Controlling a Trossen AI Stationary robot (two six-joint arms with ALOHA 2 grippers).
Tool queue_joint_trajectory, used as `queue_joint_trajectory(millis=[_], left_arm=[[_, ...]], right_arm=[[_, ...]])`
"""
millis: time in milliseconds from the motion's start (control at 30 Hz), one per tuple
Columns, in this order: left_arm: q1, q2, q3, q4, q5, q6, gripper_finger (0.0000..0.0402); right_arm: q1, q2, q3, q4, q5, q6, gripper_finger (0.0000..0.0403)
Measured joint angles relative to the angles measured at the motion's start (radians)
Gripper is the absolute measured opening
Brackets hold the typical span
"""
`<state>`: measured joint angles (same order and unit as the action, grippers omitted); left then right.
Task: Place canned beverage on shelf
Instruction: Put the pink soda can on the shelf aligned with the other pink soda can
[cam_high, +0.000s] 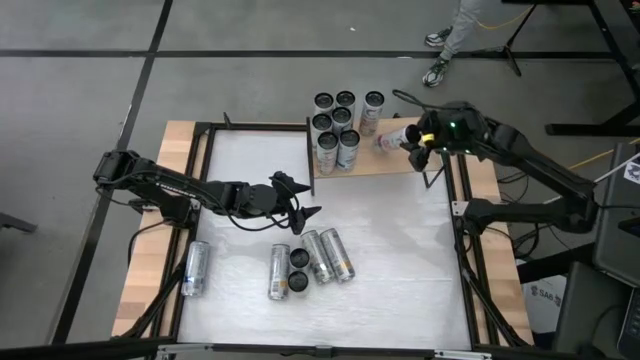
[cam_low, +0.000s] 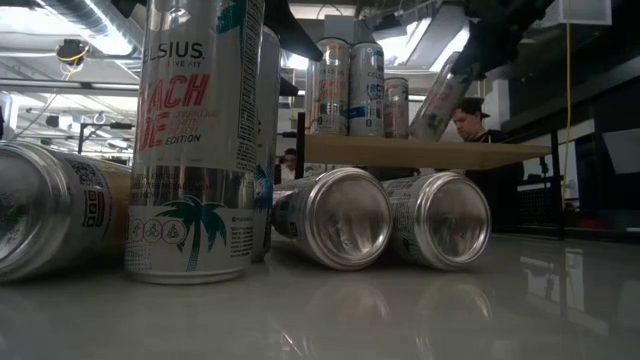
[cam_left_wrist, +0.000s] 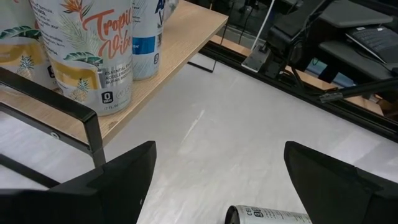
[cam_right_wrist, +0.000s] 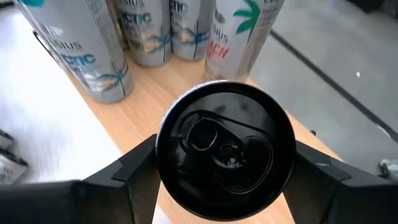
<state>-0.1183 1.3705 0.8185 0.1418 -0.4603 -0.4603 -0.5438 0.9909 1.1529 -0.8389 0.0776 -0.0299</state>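
pinching a tilted can over the shelf, right gripper; left gripper spread, empty; the right wrist view shows the can's black lid.

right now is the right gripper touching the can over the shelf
Touching. The right wrist view shows the right gripper with both fingers pressed against the sides of the black-topped can, no gap showing, above the shelf.

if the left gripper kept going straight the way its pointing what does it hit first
Probably bare white tabletop. The open left gripper looks past the shelf corner, with the cans off to one side; depth is unclear.
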Motion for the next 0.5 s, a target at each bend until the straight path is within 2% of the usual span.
queue_joint_trajectory(millis=[500], left_arm=[[0.0,0.0,0.0,0.0,0.0,0.0,0.0349]], right_arm=[[0.0,0.223,0.249,-0.167,-0.019,-0.001,0.026]])
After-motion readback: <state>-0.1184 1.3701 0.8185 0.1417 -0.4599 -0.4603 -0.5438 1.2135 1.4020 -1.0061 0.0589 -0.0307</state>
